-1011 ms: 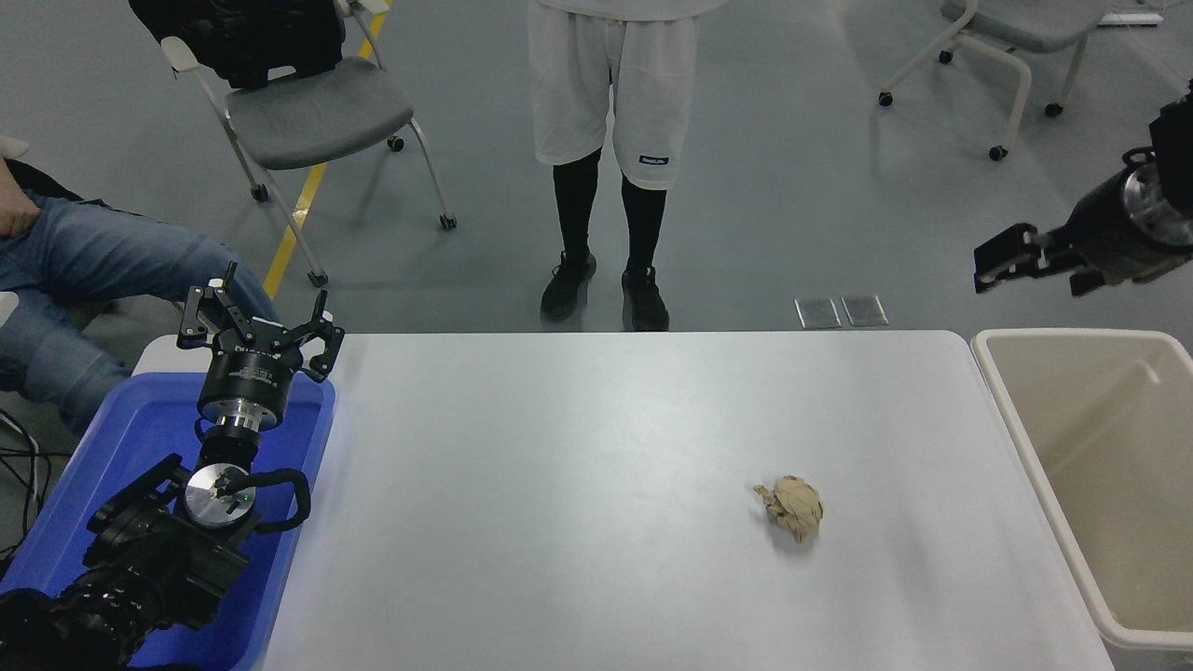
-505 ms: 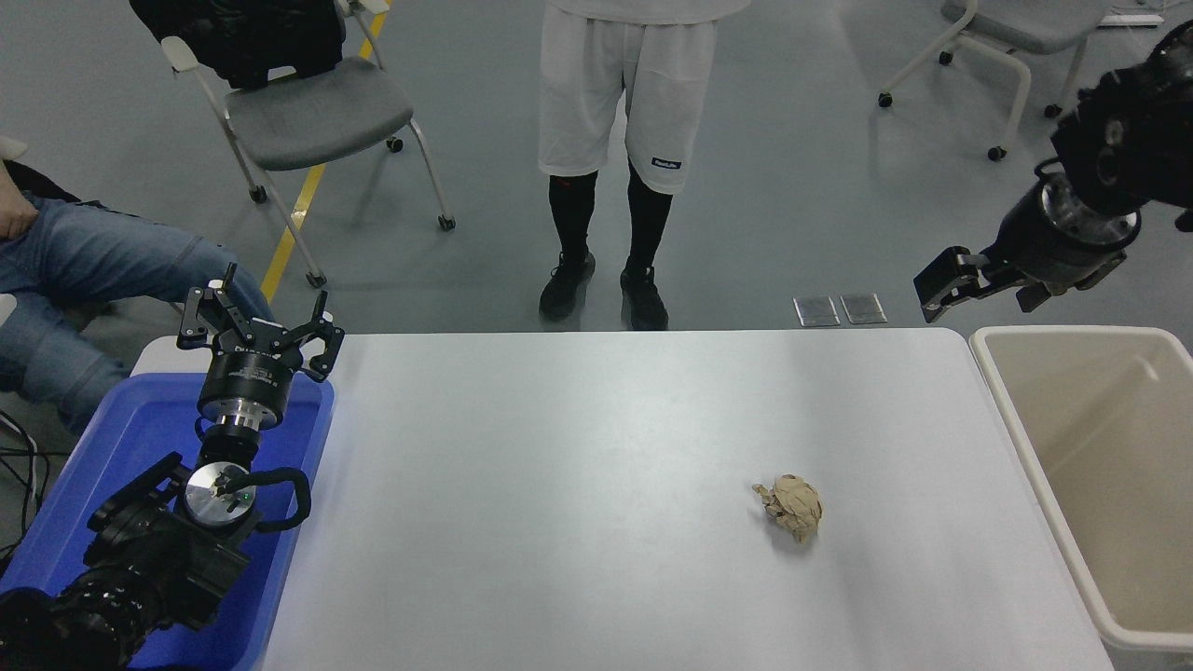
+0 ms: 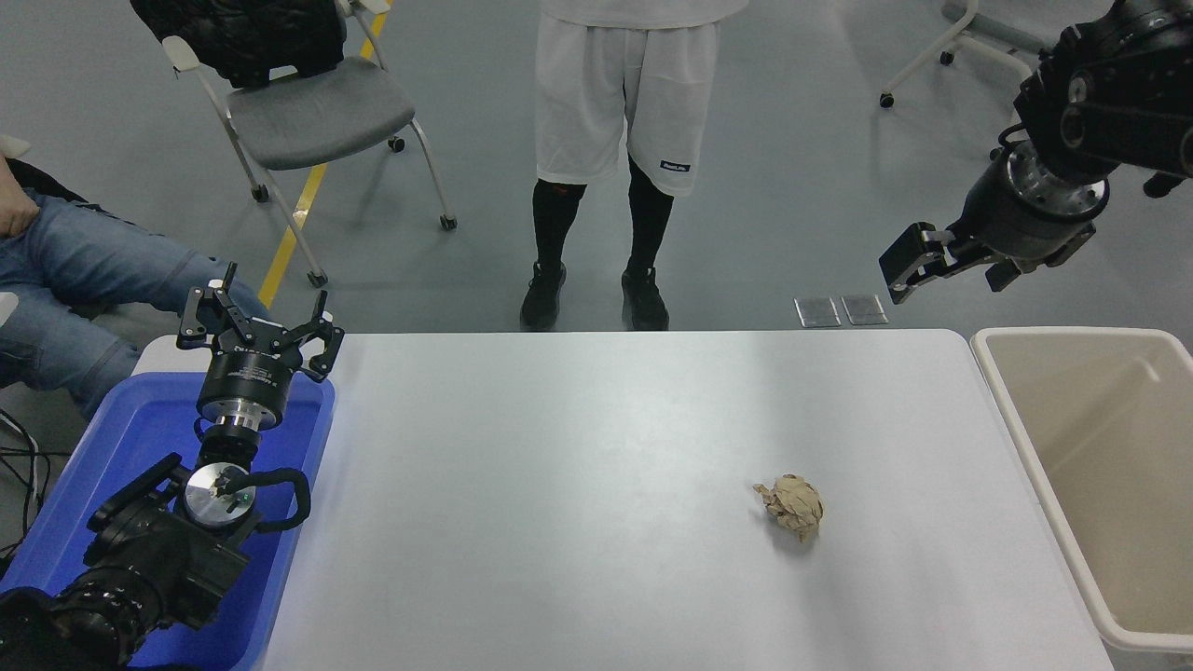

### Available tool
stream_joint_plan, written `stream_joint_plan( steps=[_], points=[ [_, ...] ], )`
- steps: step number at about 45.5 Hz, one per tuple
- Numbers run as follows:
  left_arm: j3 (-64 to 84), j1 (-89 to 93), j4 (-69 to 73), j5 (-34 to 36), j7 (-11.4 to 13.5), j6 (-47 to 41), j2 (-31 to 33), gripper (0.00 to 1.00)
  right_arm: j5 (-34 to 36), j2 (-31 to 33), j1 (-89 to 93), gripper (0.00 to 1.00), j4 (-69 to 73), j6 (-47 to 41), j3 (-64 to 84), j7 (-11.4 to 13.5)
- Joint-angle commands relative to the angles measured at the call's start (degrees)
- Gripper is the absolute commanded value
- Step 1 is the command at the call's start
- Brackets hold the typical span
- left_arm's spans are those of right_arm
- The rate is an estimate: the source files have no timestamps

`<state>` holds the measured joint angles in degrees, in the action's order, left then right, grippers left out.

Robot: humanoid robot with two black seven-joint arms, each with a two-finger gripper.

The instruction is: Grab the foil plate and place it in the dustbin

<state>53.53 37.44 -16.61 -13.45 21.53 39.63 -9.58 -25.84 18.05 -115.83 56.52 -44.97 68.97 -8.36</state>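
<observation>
Dustbin [image 3: 1100, 485], long axis front-to-back.

Robotics lab or test floor, open indoor space. Smooth grey floor [image 3: 802, 186] with a yellow tape line [image 3: 296, 219] and two metal floor plates [image 3: 841, 310]. Wheeled office chairs [image 3: 308, 112] stand around loose, one with a dark jacket. White table [image 3: 559, 485] flanked by a blue tub [image 3: 112, 466] and a beige dustbin [image 3: 1100, 466]. One person stands [image 3: 615, 102] at the far edge, another sits [image 3: 84, 280] at left.
</observation>
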Motion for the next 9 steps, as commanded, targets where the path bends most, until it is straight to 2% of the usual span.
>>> stream_joint_plan(
  steps=[1,9],
  points=[
    [0.0,0.0,0.0,0.0,0.0,0.0,0.0,0.99,0.4,-0.1,-1.2,1.00,0.3,0.0,0.4,0.0],
    [0.0,0.0,0.0,0.0,0.0,0.0,0.0,0.99,1.9,-0.2,-1.3,1.00,0.4,0.0,0.1,-0.1]
  ],
)
